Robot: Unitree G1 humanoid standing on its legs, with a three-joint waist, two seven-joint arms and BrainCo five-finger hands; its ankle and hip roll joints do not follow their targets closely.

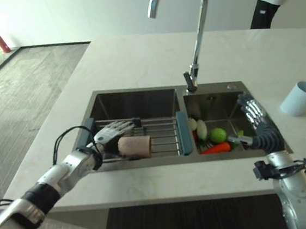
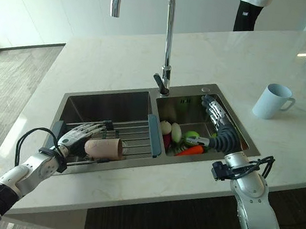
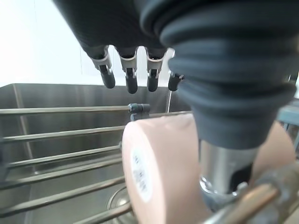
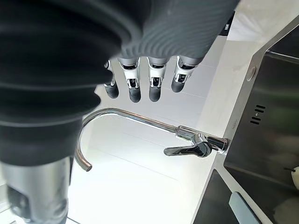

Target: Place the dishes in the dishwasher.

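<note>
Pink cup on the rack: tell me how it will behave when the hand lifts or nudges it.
The pink cup lies on its side across the rack bars, so a nudge would likely roll it. It looks rigid and probably light. The left hand hovers open over it, so a smooth wall might slip.

The robot's left arm reaches forward from the lower left, its forearm angled up and inward. The left hand (image 1: 111,135) lies low, palm down, fingers (image 3: 130,77) extended and loosely spread, thumb set apart beneath them. The right arm rises from the lower right and bends at the wrist. The right hand (image 2: 218,123) is lifted, fingers (image 4: 156,84) straight and side by side, pointing away from the robot
</note>
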